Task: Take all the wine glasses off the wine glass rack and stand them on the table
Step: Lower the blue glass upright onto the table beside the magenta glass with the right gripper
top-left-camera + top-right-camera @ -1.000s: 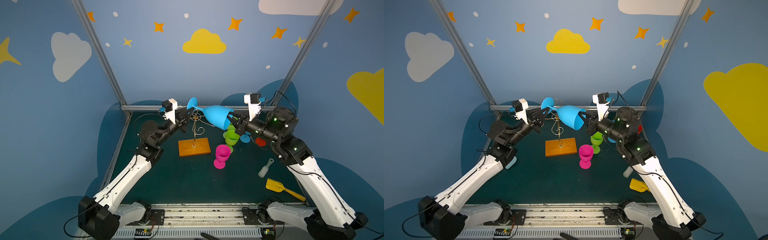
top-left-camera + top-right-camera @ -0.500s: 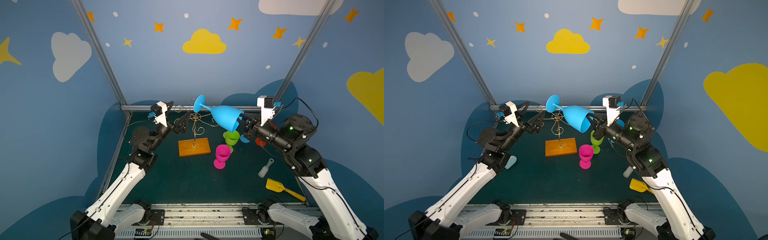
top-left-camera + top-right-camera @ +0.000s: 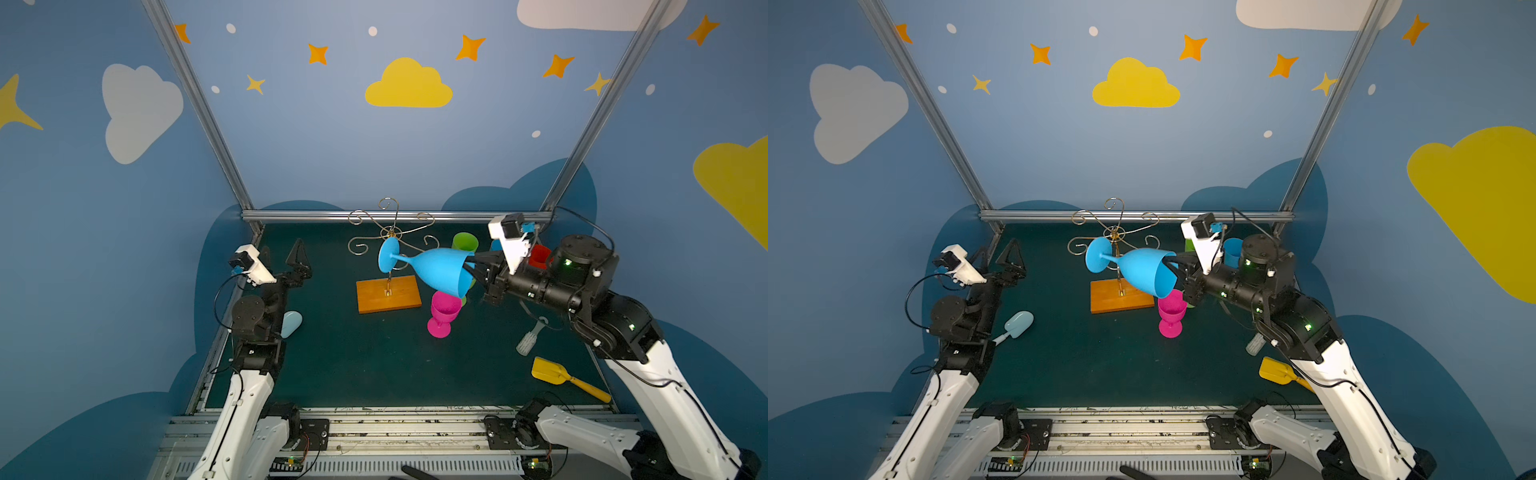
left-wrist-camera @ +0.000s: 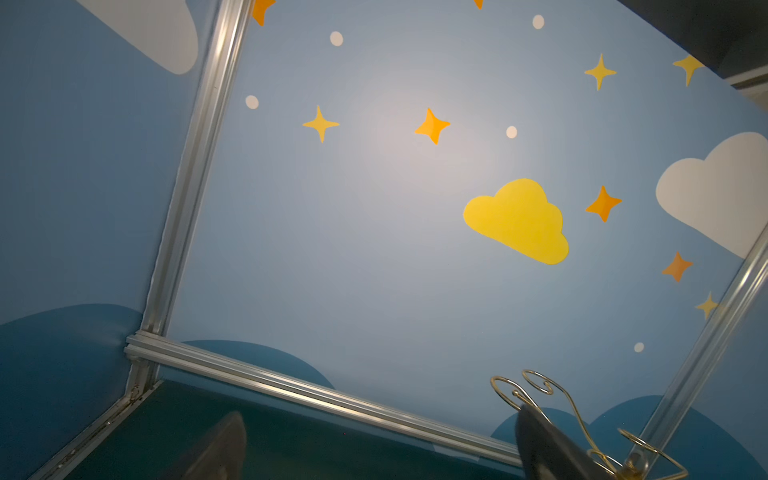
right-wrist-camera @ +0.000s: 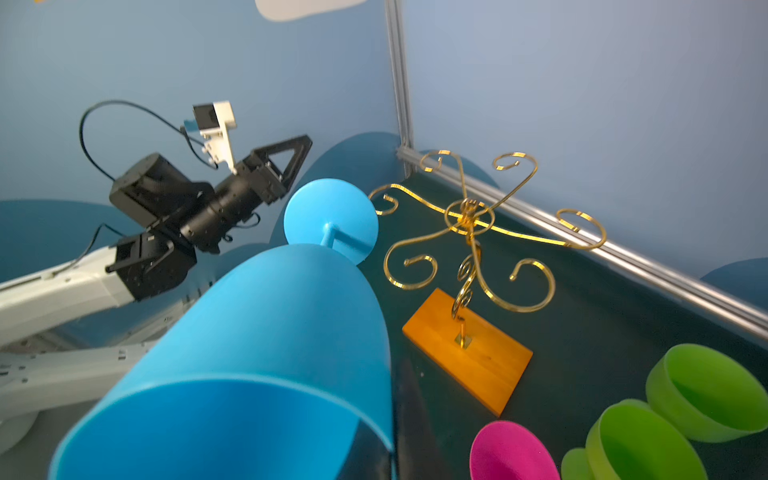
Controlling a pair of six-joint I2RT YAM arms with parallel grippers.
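One gold wire wine glass rack (image 3: pixel 399 297), six curled arms on a slim post, stands on its orange-brown wooden base. One blue wine glass (image 3: pixel 436 270) is off the arms and held on its side in the air, just right of the rack's post in both top views. The right gripper (image 3: pixel 471 266) pinches its rim, one finger inside the bowl and one outside. The stem and round foot point back toward the rack, and the foot sits just beside a curled arm.

The left gripper (image 3: pixel 282 249), jaws spread wide and holding nothing, hangs well apart from the rack on its left.

Near the rack's base on the right stands one pink glass (image 3: pixel 444 311). Two green glasses (image 5: pixel 706 390) stand beyond it, with one red cup (image 3: pixel 540 255) and one blue cup (image 3: pixel 1232 251) farther right. One white brush (image 3: pixel 528 343) and one yellow scoop (image 3: pixel 548 370) lie well right of the rack, and one pale blue scoop (image 3: pixel 1019 324) lies well left.
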